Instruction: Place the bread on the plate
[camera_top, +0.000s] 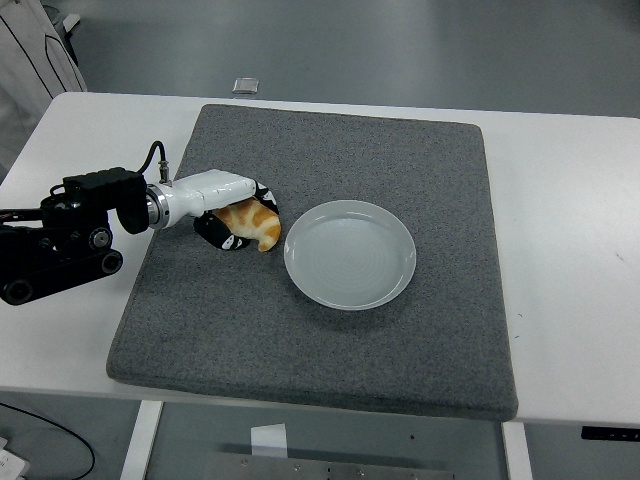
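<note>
Left robot hand: fingers curled around bread, on mat left of plate, apart.

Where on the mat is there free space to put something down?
The mat is bare along its far edge, its near edge, and right of the plate. It is crowded at the left, where the left hand closes on the bread.

This looks like a lab or test room. A plain white table carries a grey felt mat, and a black robot arm with exposed cabling reaches in from the left. Beyond the far edge lies a bare grey floor.
</note>
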